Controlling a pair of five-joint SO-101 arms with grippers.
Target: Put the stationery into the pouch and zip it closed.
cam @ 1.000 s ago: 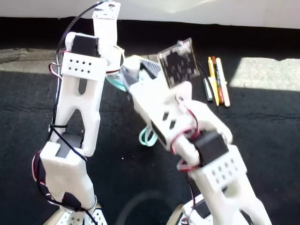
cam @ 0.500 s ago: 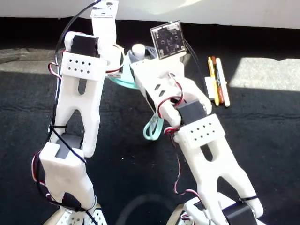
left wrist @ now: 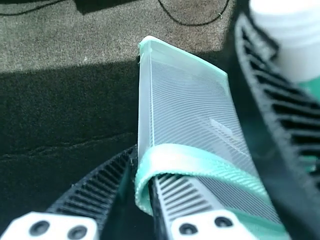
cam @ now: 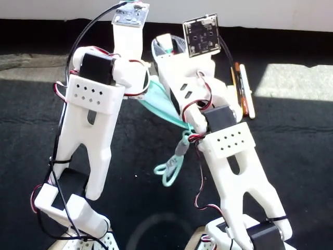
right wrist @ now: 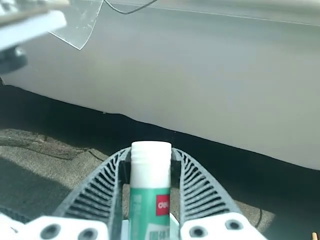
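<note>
Watching my feeds, I see the left gripper (left wrist: pixel 142 170) pinching the teal edge of the clear pouch (left wrist: pixel 185 110), held off the table (cam: pixel 291 151). My right gripper (right wrist: pixel 150 150) is clamped on the glue stick (right wrist: pixel 149 175) just beside the pouch. Pens (cam: pixel 244 96) lie near the right arm.

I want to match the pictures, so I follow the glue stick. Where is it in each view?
High view: the glue stick, near the top edge, centre.
Left wrist view: its white cap, beside the pouch.
Right wrist view: upright in the right claw.
Shared landmark: that claw's black ribbed fingers.
</note>
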